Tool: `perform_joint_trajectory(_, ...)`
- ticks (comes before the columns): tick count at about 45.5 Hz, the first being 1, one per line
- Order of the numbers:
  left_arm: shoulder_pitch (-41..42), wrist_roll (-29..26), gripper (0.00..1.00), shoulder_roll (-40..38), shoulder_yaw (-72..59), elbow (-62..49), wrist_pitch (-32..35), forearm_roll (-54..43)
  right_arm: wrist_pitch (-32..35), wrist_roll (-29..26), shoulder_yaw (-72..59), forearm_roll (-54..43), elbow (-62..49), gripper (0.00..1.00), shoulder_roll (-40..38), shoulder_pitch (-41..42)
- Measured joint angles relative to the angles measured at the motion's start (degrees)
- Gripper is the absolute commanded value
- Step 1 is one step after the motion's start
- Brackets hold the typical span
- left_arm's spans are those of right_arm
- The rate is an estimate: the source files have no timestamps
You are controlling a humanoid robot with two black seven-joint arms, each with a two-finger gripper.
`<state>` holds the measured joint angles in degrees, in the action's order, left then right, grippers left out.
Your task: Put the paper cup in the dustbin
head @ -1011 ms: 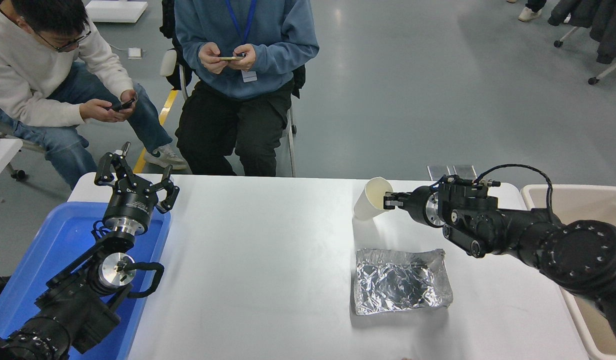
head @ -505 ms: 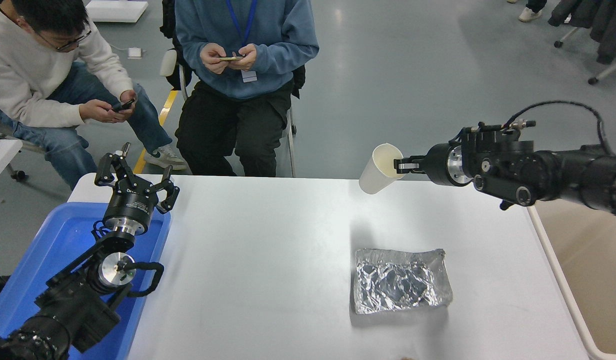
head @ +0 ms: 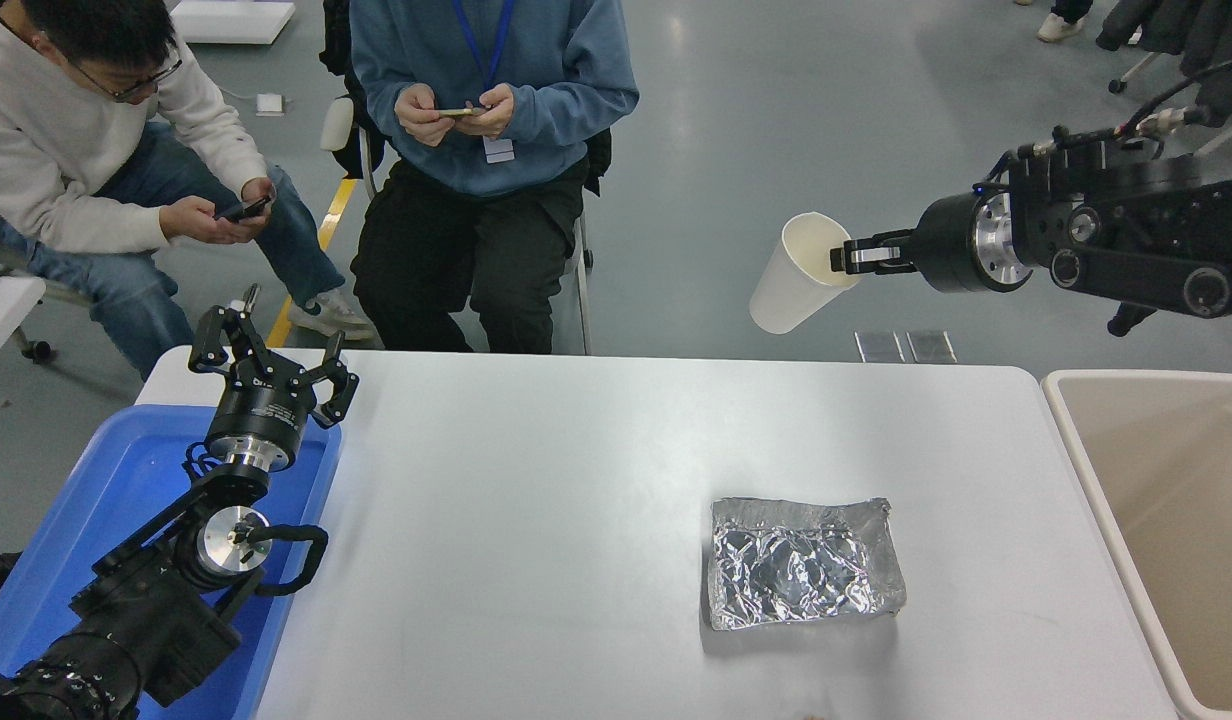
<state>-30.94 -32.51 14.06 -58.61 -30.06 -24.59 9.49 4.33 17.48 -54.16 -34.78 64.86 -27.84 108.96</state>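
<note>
The plain white paper cup (head: 794,287) hangs tilted in the air, high above the table's far edge, its mouth toward the right. My right gripper (head: 844,258) is shut on the cup's rim, with the arm reaching in from the right edge. The beige dustbin (head: 1091,480) stands off the table's right end, below and to the right of the cup. My left gripper (head: 266,365) is open and parked at the lower left over the blue tray.
A crinkled silver foil tray (head: 802,562) lies on the white table (head: 536,520) right of centre. A blue plastic tray (head: 96,500) sits at the table's left end. Two people sit at the far side, holding phones.
My right gripper has lifted the paper cup off the table and carried it up and to the right. The left arm has not moved.
</note>
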Motion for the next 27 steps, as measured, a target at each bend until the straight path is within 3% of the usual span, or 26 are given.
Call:
perform_joint_trajectory(15,0.00,-0.01,1.00,0.00,0.02,0.00,0.00,0.02,-0.30,0.03,-3.03,0.44,1.64,0.00,-2.76,2.50)
perform_joint_trajectory(27,0.00,-0.01,1.00,0.00,0.05,0.00,-0.01,0.00,-1.21,0.01,-4.47,0.40,0.19,0.00,-9.94,-0.57)
